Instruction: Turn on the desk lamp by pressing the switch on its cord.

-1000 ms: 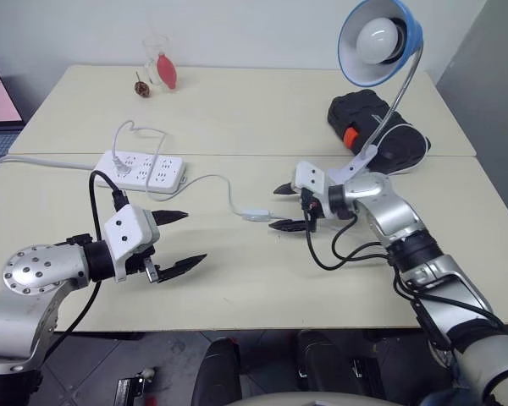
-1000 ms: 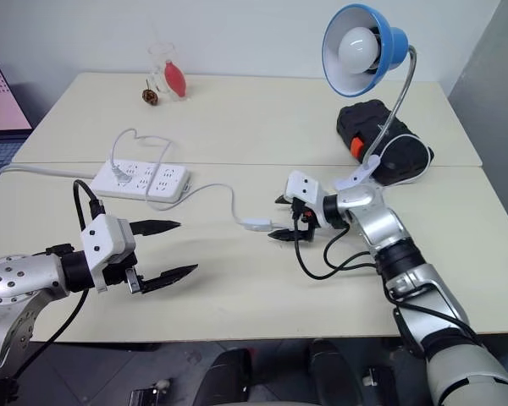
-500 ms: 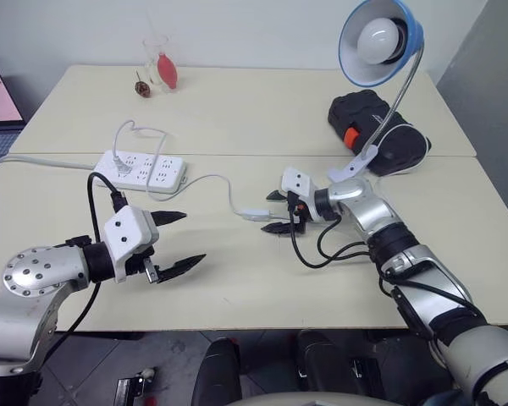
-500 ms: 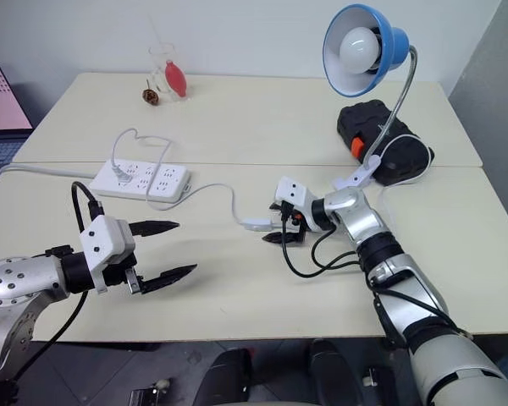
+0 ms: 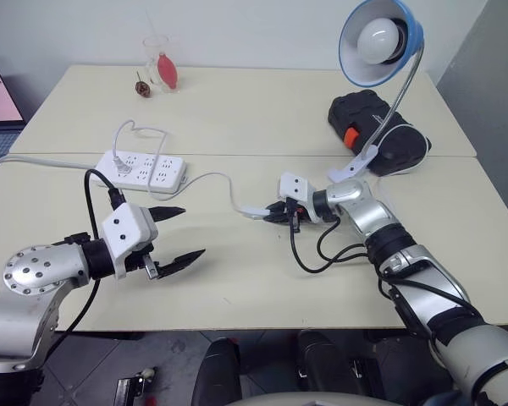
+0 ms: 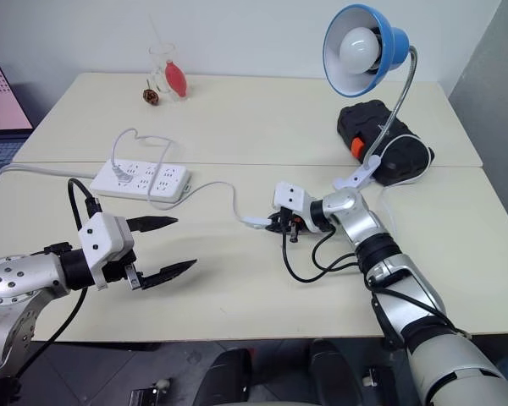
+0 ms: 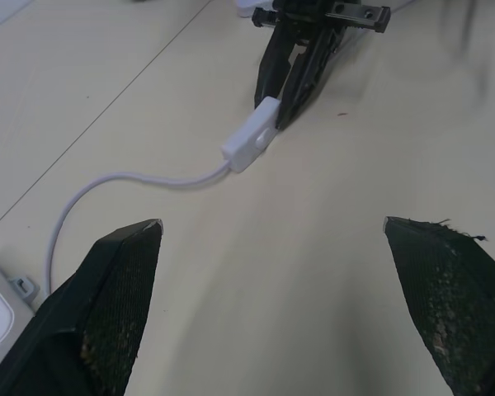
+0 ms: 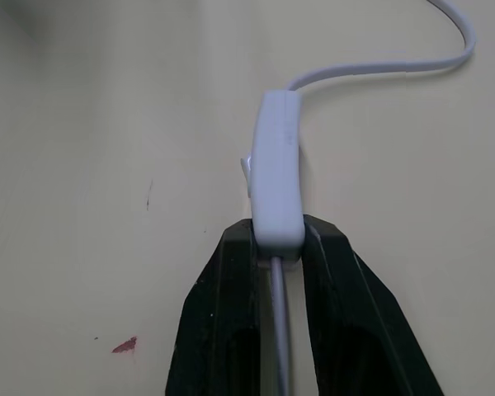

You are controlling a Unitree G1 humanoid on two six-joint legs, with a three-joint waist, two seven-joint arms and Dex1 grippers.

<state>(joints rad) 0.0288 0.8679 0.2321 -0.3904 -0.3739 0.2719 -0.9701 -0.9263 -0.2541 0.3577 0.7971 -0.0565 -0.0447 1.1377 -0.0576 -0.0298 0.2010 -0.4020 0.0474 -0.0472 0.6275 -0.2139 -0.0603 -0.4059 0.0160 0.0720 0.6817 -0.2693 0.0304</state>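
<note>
The desk lamp [image 5: 379,41] stands at the back right, clipped by its white base, with its blue shade and white bulb facing me. Its thin white cord [image 5: 213,179] curves across the table from the power strip to the switch [image 5: 254,211], a small white oblong near the table's middle. My right gripper [image 5: 276,216] is shut on the near end of the switch [image 8: 276,173], with one black finger [image 8: 223,313] pressed on each side. My left gripper [image 5: 191,232] hovers open over the front left of the table, well apart from the switch [image 7: 251,144].
A white power strip [image 5: 144,169] lies at the left with a plug in it. A black case [image 5: 374,127] with an orange button sits behind the lamp's base. A glass [image 5: 159,63] and a small brown object [image 5: 140,87] stand at the far edge.
My right gripper slid a little left onto the switch and its fingers closed on it. The left arm has kept still, open.
</note>
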